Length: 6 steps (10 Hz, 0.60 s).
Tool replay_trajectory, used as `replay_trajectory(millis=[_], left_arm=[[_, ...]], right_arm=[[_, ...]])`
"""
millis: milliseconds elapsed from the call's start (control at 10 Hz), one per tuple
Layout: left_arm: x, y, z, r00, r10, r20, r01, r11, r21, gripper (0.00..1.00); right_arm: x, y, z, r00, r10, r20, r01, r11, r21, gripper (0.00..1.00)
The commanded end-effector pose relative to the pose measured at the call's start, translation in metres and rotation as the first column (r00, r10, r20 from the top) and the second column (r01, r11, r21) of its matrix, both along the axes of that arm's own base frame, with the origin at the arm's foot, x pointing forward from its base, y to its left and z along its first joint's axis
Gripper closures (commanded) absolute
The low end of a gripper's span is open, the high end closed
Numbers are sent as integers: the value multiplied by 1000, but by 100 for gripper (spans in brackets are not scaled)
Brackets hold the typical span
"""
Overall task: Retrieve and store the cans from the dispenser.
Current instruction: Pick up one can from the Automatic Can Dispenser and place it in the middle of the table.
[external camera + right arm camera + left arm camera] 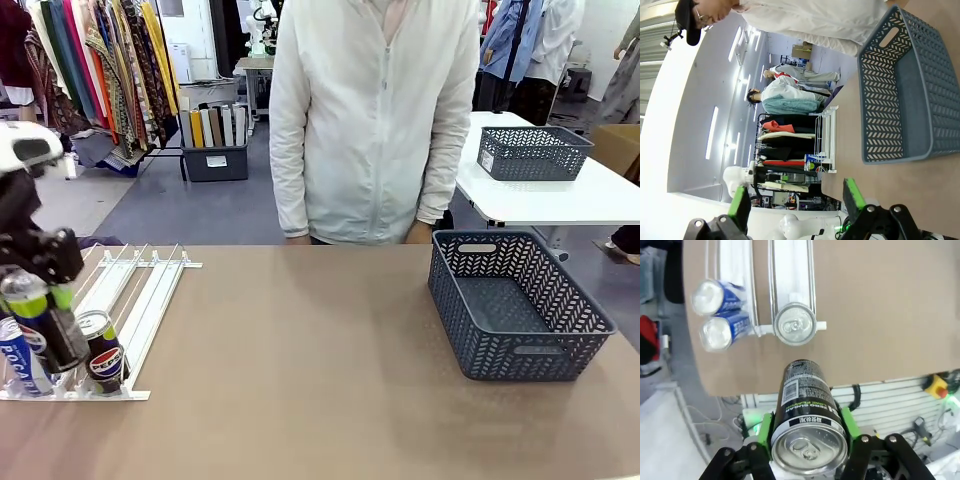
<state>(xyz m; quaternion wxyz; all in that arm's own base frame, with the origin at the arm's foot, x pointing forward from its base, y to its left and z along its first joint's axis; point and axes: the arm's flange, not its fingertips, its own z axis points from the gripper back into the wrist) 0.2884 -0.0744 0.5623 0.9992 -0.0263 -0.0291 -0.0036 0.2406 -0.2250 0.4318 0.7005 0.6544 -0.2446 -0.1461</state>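
My left gripper [809, 440] is shut on a black can with green print [802, 400], its green pads pressed on both sides near the silver top. In the front view that can [48, 330] hangs tilted just above the front end of the white dispenser [135, 295] at the table's left. A Pepsi can [101, 352] and a blue Pocari can [22, 362] stand at the dispenser's front stop. From the left wrist I look down on the Pepsi can's top [795, 324] and two blue cans [715, 295]. My right gripper [796, 200] is open and holds nothing.
A dark grey perforated basket [585, 305] stands at the table's right, also seen in the right wrist view as a basket [880, 95]. A person in a white jacket [375, 120] stands at the far edge. Bare tabletop [300, 350] lies between dispenser and basket.
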Motion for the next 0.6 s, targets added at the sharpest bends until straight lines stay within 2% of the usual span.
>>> replay_trajectory(millis=[0,200,300,500], left_arm=[[0,12,31,996,64,60,-63,998,-22,100],[-12,29,40,987,118,110,-106,988,-108,100],[-7,11,37,998,39,53,-38,999,-20,100],[-7,11,37,998,39,53,-38,999,-20,100]], right_arm=[[0,-1,2,1000,0,25,0,1000,2,0],[0,-1,2,1000,0,25,0,1000,2,0],[0,-1,2,1000,0,25,0,1000,2,0],[0,-1,2,1000,0,25,0,1000,2,0]])
